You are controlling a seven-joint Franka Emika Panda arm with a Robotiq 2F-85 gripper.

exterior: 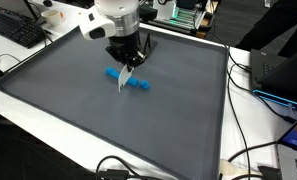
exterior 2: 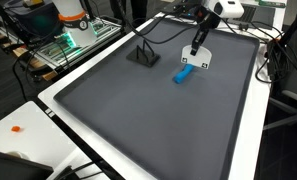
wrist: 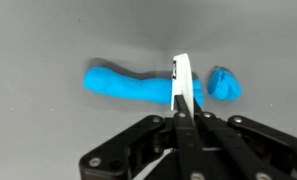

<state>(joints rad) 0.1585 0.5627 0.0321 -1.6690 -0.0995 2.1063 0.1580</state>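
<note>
Exterior views are both showing a dark grey mat point(exterior: 68, 110) covering a white table point(exterior: 246, 110), with a keyboard point(exterior: 18, 30) lying beyond one edge and cables point(exterior: 253, 160) trailing off a corner. A small black stand point(exterior 2: 143, 55) is sitting on the mat. The gripper point(wrist: 184, 118) is pinching a thin white flat tool point(wrist: 184, 80), fingers closed tight on it. The tool is standing across one end of a blue clay roll point(wrist: 126, 85), smooth and slightly bent, lying on the mat under the gripper. A small blue lump point(wrist: 224, 83) is sitting just beside the tool's other face.
</note>
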